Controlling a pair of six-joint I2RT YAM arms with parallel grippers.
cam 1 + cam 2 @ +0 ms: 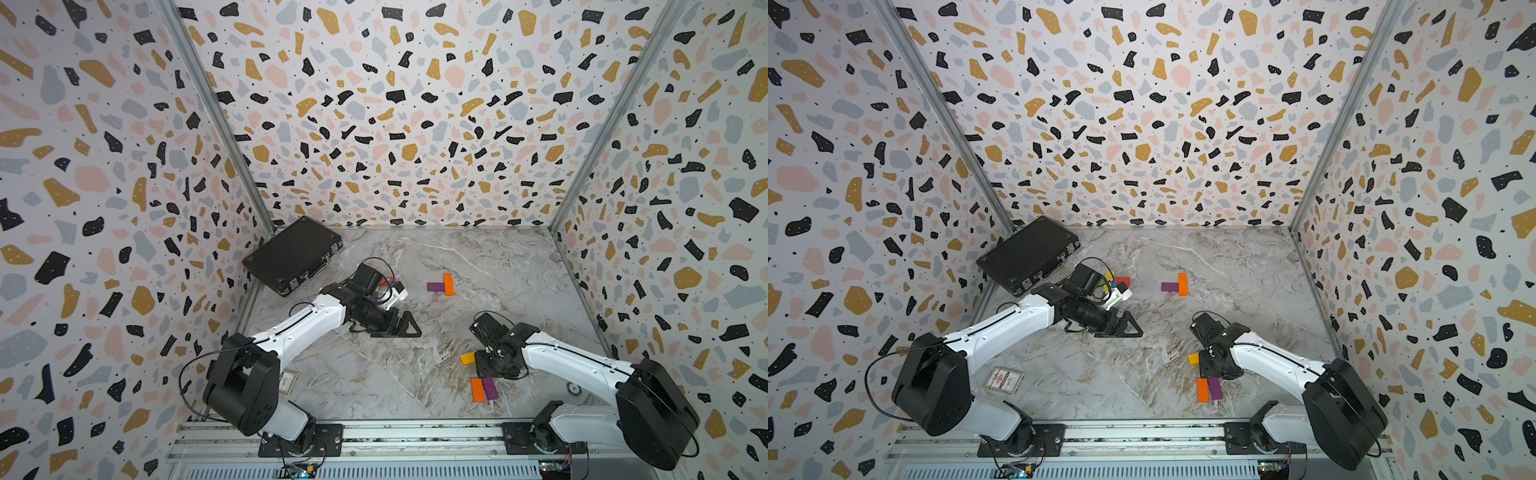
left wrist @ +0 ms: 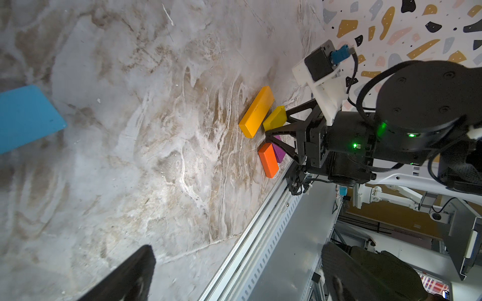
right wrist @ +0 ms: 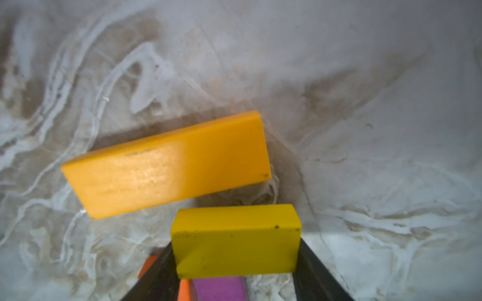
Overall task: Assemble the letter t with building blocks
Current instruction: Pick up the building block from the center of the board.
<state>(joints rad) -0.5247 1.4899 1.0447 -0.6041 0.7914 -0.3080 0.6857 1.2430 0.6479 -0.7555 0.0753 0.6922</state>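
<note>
My right gripper [image 3: 236, 263] is shut on a short yellow block [image 3: 234, 239], one black finger against each end, low over the front right of the table. A longer amber block [image 3: 167, 164] lies just beyond it. An orange block [image 1: 477, 390] and a purple block [image 1: 490, 388] lie side by side nearer the front edge. At mid-table a purple block [image 1: 435, 286] butts against an orange block [image 1: 448, 284]. My left gripper [image 1: 405, 326] stands wide open over bare table, holding nothing. Red, blue, yellow and green blocks [image 1: 1122, 281] show partly behind the left wrist.
A shut black case [image 1: 291, 255] lies at the back left corner. A small printed card [image 1: 1003, 379] sits on the table under the left arm. A metal rail [image 1: 415, 432] runs along the front edge, and patterned walls close in the other three sides.
</note>
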